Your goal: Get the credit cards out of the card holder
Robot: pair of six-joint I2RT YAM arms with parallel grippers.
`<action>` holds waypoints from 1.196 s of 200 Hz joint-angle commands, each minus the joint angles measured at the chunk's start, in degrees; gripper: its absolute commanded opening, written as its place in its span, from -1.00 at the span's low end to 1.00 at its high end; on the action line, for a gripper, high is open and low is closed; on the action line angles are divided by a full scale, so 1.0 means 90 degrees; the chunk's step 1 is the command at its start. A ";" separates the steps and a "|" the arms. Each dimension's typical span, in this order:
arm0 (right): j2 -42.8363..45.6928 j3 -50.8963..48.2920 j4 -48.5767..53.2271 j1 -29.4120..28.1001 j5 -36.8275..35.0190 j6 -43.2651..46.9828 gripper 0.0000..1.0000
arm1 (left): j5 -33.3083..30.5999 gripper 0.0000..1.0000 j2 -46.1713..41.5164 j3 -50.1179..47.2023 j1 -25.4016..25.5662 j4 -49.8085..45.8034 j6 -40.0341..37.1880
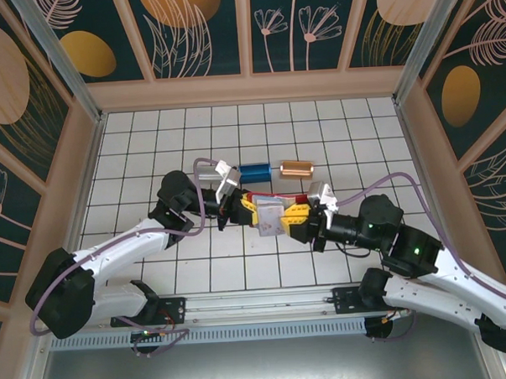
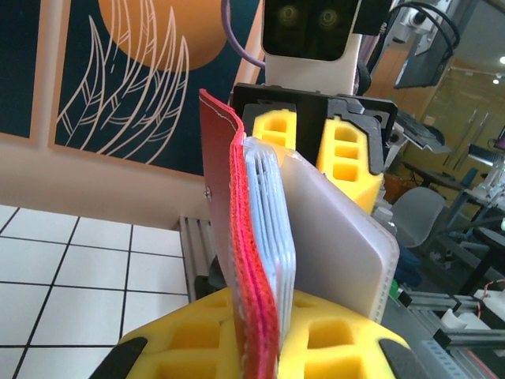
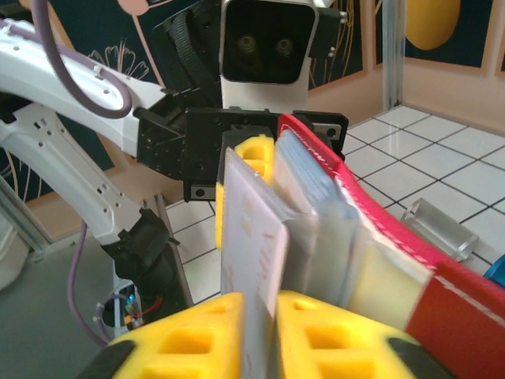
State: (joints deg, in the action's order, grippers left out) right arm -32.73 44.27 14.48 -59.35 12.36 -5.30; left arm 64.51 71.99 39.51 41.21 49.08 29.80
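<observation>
White tiled table (image 1: 150,135), both arms reach in from the near edge and meet over its middle. Left gripper (image 1: 247,208) comes from the left side, right gripper (image 1: 298,218) from the right, tips facing each other. Red card holder (image 1: 269,214) hangs between them above the table centre, off the surface, opened edge-up. Left gripper (image 2: 260,335) jaws pressed tight on the red cover (image 2: 243,237), with the greyish inner pockets (image 2: 272,221) fanned beside it. Toward the far edge lie a blue block (image 1: 255,169) and a copper block (image 1: 296,167), end to end, near but apart. A clear block (image 3: 438,225) lies on the tiles behind the holder (image 3: 379,229). Pale card (image 2: 339,237) sticks out of the pockets. Right gripper (image 3: 260,335) jaws pinch that card (image 3: 252,253) between the yellow fingers (image 3: 173,339).
</observation>
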 commanded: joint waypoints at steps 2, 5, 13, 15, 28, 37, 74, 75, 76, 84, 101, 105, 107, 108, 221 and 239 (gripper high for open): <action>0.0173 0.0171 -0.0213 -0.0019 -0.0062 -0.0290 -0.73 | 0.0128 -1.00 -0.0158 0.0257 0.0014 -0.0296 -0.0382; 0.0190 0.0155 -0.0242 -0.0017 -0.0034 -0.0317 -0.73 | 0.0120 -1.00 -0.0157 0.0267 0.0014 -0.0318 -0.0390; 0.0209 0.0105 -0.0323 -0.0017 0.0060 -0.0412 -0.74 | 0.0112 -1.00 -0.0162 0.0281 0.0016 -0.0336 -0.0392; 0.0214 0.0097 -0.0338 -0.0017 0.0081 -0.0433 -0.74 | 0.0109 -1.00 -0.0158 0.0284 0.0012 -0.0336 -0.0391; 0.0193 0.0028 -0.0400 -0.0018 0.0238 -0.0547 -0.73 | 0.0086 -1.00 -0.0147 0.0321 0.0019 -0.0363 -0.0382; 0.0159 -0.0011 -0.0417 -0.0017 0.0342 -0.0596 -0.69 | 0.0070 -1.00 -0.0147 0.0332 0.0019 -0.0377 -0.0382; 0.0084 -0.0199 -0.0652 -0.0017 0.0586 -0.0766 -0.68 | 0.0036 -1.00 -0.0147 0.0396 0.0020 -0.0496 -0.0400; 0.0083 -0.0206 -0.0657 -0.0017 0.0593 -0.0767 -0.68 | 0.0033 -1.00 -0.0147 0.0396 0.0015 -0.0499 -0.0401; 0.0078 -0.0209 -0.0664 -0.0017 0.0596 -0.0773 -0.68 | 0.0026 -1.00 -0.0147 0.0396 0.0018 -0.0505 -0.0406; 0.0058 -0.0231 -0.0699 -0.0017 0.0626 -0.0800 -0.68 | 0.0015 -1.00 -0.0157 0.0407 0.0012 -0.0548 -0.0429; -0.0013 -0.0253 -0.0683 -0.0017 0.0705 -0.0824 -0.68 | -0.0027 -1.00 -0.0166 0.0471 0.0018 -0.0760 -0.0520; -0.0035 -0.0260 -0.0679 -0.0017 0.0715 -0.0837 -0.68 | -0.0033 -1.00 -0.0157 0.0482 0.0012 -0.0817 -0.0548; -0.0038 -0.0261 -0.0671 -0.0017 0.0716 -0.0839 -0.68 | -0.0038 -1.00 -0.0157 0.0486 0.0016 -0.0835 -0.0555; -0.0036 -0.0261 -0.0666 -0.0017 0.0716 -0.0838 -0.68 | -0.0038 -1.00 -0.0157 0.0494 0.0013 -0.0844 -0.0556; 0.0195 -0.0117 -0.0258 -0.0016 0.0316 -0.0736 -1.00 | 0.0330 -1.00 -0.0334 0.0542 0.0013 -0.1129 -0.0792; 0.0261 -0.0033 -0.0099 -0.0017 0.0139 -0.0698 -1.00 | 0.0520 -1.00 -0.0419 0.0588 0.0017 -0.1306 -0.0918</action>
State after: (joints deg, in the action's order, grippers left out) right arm -31.64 42.59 12.34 -59.27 16.10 -12.38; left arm 67.05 70.30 42.59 41.25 38.63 24.16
